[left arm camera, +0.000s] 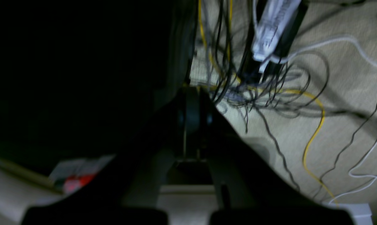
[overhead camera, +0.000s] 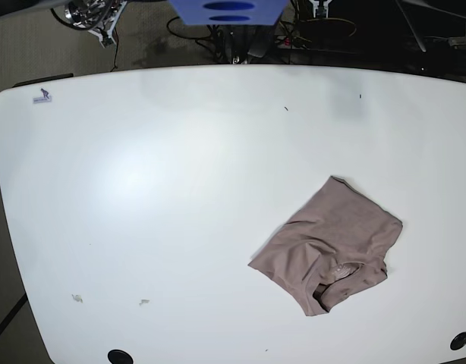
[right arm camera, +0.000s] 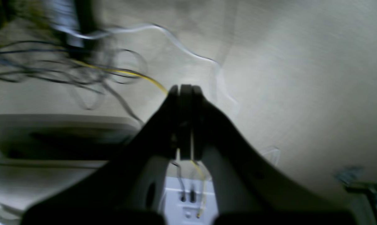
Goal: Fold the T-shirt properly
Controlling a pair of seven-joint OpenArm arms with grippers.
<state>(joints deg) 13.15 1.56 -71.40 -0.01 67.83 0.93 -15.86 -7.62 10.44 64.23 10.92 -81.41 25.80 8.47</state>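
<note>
The T-shirt (overhead camera: 328,243) lies on the right half of the white table (overhead camera: 142,189) in the base view. It is a mauve-brown, roughly four-sided bundle set at a slant, with its neck opening near the front corner. Parts of both arms show at the top edge of the base view. In the left wrist view my left gripper (left arm camera: 191,93) has its dark jaws pressed together on nothing, above carpet and cables. The right wrist view shows my right gripper (right arm camera: 186,89) shut and empty too, over pale floor. No cloth appears in either wrist view.
A tangle of black, yellow and white cables (left arm camera: 269,87) and a white power strip (left arm camera: 272,28) lie on the floor. The table carries a small sticker (overhead camera: 42,95) at the far left, tiny scraps (overhead camera: 77,298) near the front, and a round hole (overhead camera: 119,355) at its front edge.
</note>
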